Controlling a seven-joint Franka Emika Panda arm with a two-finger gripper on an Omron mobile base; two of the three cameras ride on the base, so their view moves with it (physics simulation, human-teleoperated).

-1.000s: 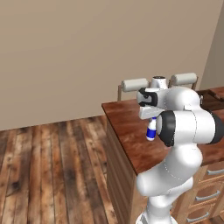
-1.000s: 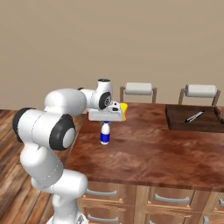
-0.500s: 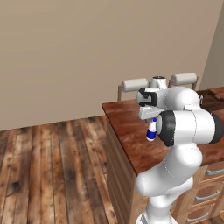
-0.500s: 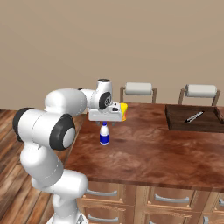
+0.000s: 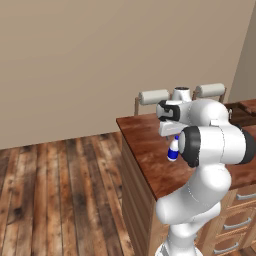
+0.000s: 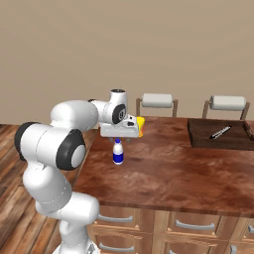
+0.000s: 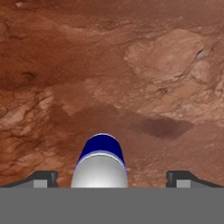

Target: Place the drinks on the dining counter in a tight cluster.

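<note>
Small white bottle with blue label (image 6: 117, 152), upright near left edge of glossy reddish-brown wooden dining counter (image 6: 168, 171), seemingly free between wide-apart jaws of white two-finger gripper (image 7: 112, 177); bare top rightward.

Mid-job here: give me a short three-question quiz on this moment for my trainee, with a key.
1. True or false: the gripper is clamped on the white bottle.
2. The white bottle stands on: A) the floor, B) the dining counter, C) the dark tray.
3. In the right base view, what yellow thing shows just behind the hand?

Key
1. False: the fingertips stand wide on either side of the bottle, clear of it.
2. B, upright, near the counter's left end.
3. The yellow cup, partly hidden by the hand.
</note>
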